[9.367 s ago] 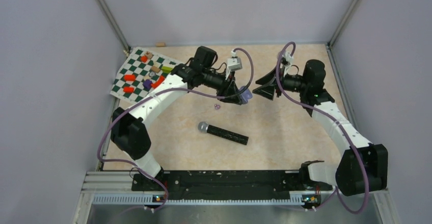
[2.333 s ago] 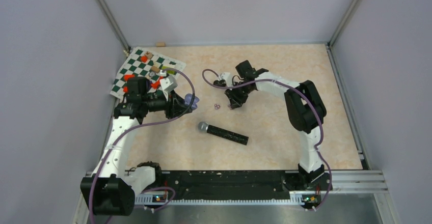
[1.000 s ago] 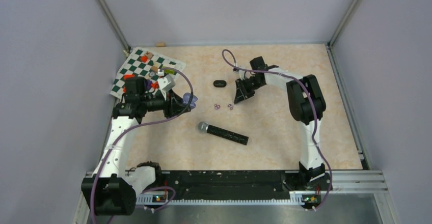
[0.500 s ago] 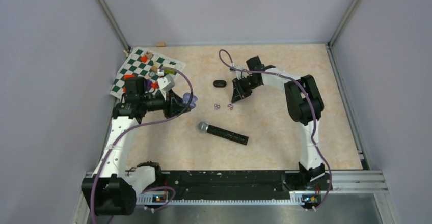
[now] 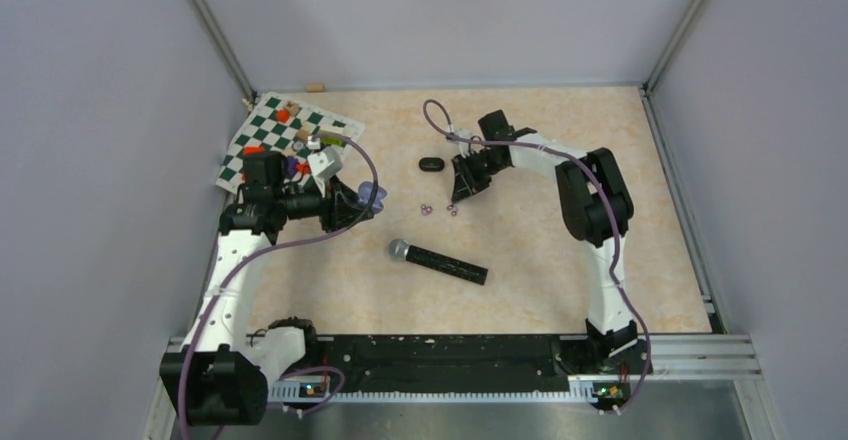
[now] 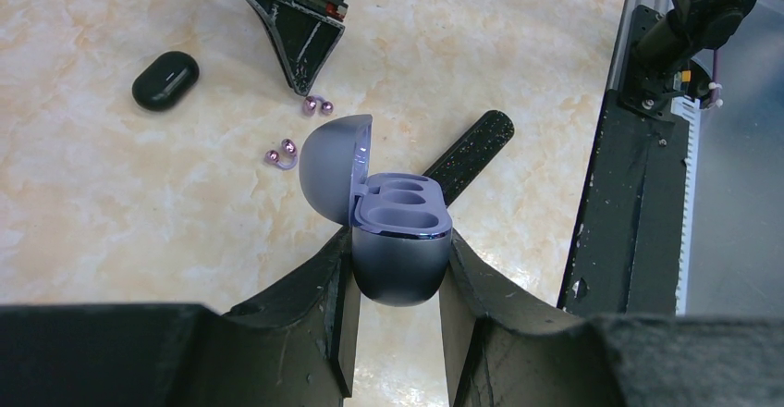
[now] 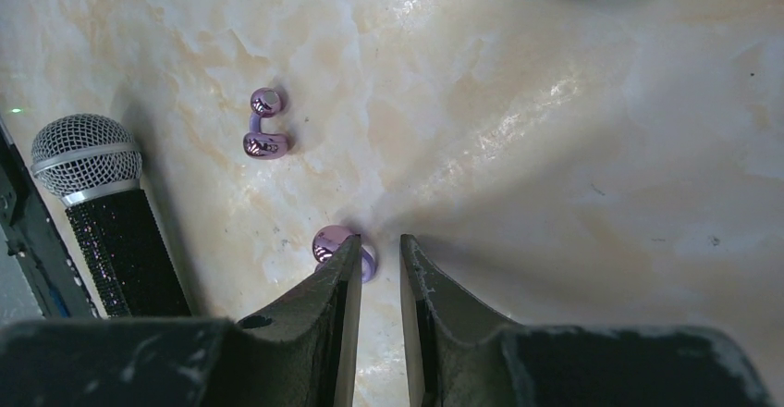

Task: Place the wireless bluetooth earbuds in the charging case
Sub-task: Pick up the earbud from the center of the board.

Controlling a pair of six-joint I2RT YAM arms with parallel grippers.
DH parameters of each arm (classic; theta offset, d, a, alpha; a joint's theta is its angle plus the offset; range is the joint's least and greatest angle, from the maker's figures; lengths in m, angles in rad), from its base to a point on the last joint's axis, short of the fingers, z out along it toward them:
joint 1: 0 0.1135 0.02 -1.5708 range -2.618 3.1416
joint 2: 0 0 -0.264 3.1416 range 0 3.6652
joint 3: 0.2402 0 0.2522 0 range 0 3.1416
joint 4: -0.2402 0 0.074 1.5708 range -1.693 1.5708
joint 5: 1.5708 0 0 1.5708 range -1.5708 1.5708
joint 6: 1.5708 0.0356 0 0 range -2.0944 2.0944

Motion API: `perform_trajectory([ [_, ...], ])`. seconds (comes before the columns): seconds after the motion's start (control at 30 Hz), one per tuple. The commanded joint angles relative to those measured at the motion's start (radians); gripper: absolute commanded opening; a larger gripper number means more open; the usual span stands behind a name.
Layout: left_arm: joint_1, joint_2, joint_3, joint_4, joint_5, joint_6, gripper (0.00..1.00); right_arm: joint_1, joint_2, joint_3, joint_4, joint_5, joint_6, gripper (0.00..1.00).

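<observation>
Left gripper [image 6: 398,252] clamps the open charging case [image 6: 399,264], held up near the desk's left edge. Right gripper [image 7: 379,250] jaws barely apart, gripping nothing, tips just beside a purple earbud [image 7: 329,240] mid-desk. The second purple earbud [image 7: 262,126] lies close by.

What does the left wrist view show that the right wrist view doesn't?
Only the left wrist view: the open purple charging case, both wells empty, clamped in the left gripper. Only the right wrist view: the microphone's mesh head, and the narrow, empty gap between the fingers of the right gripper. Both: the purple earbud at the right gripper's tips, the second purple earbud farther off, and the black case.
</observation>
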Motion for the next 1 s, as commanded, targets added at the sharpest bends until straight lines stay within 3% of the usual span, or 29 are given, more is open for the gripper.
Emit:
perform_trajectory([
  [0.0,0.007,-0.021,-0.008,0.028,0.036,0.000,0.00,0.028,0.034,0.023,-0.033,0.059,-0.050,0.22],
  [0.97,0.013,-0.021,-0.009,0.029,0.041,0.000,0.00,0.031,0.049,0.051,-0.125,-0.042,-0.092,0.26],
])
